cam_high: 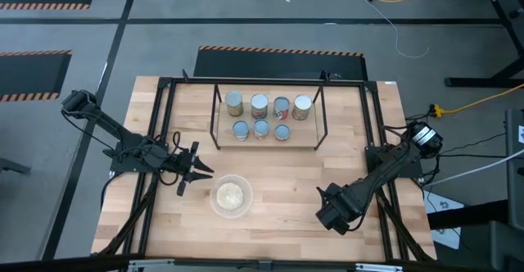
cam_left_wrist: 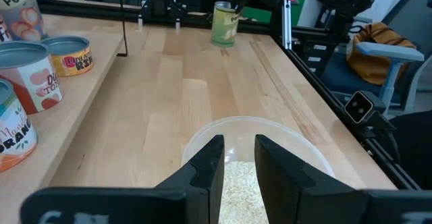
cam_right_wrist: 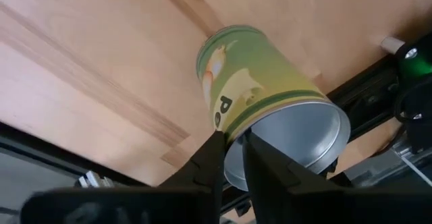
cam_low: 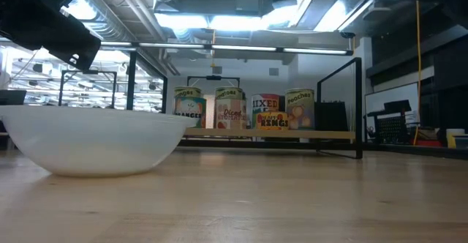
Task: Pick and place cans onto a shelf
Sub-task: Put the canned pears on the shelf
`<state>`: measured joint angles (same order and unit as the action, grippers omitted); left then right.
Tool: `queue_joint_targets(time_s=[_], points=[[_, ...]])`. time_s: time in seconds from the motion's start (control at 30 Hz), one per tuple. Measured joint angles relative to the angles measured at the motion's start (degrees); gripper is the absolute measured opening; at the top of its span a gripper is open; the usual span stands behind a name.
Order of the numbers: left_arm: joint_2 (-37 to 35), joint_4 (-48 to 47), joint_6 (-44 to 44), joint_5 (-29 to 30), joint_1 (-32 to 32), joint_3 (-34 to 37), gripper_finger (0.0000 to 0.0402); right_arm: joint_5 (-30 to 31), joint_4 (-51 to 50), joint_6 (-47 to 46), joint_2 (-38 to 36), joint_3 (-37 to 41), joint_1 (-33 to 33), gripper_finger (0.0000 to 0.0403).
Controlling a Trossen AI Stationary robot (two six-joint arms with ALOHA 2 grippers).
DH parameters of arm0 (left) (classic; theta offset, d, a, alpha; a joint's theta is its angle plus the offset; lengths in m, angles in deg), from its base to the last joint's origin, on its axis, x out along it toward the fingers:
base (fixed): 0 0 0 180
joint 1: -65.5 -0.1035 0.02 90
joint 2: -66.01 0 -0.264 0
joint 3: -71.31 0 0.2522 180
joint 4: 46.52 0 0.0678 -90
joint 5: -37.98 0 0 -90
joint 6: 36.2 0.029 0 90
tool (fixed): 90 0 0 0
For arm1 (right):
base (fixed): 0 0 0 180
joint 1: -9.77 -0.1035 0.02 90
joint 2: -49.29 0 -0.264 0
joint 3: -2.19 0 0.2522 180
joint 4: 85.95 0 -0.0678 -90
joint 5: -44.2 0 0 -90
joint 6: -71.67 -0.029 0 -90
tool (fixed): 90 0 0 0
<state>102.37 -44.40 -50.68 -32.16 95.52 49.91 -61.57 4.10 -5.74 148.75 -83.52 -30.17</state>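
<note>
R gripper [cam_right_wrist: 229,158] sat low near the table's R front, fingers nearly closed, not yet pinching the rim of a green can [cam_right_wrist: 270,119], which stood on the wood [cam_high: 278,174] right ahead of it. Shelf [cam_high: 319,116] w/ seven cans [cam_high: 260,106] lay well beyond. L gripper [cam_left_wrist: 237,166] waited, fingers a narrow gap apart, holding nothing, just beside the bowl [cam_high: 232,196].

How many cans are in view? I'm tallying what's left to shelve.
8. Seven cans stand on the shelf: four behind, three in front. The eighth, green can is at the right tool.
</note>
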Motion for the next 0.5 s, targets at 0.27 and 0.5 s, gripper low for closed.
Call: queue_joint_targets(time_s=[0.27, 0.5], points=[[0.0, 0.0, 0.01, 0.0, 0.0, 0.0, 0.0077, -6.24, 1.72, 2.33, 0.18, 0.13, -0.09, 0.0057], [0.0, 0.0, 0.02, 0.0, 0.0, 0.0, 0.0077, -7.76, 4.73, 6.58, 0.16, 0.13, -0.09, 0.0057]])
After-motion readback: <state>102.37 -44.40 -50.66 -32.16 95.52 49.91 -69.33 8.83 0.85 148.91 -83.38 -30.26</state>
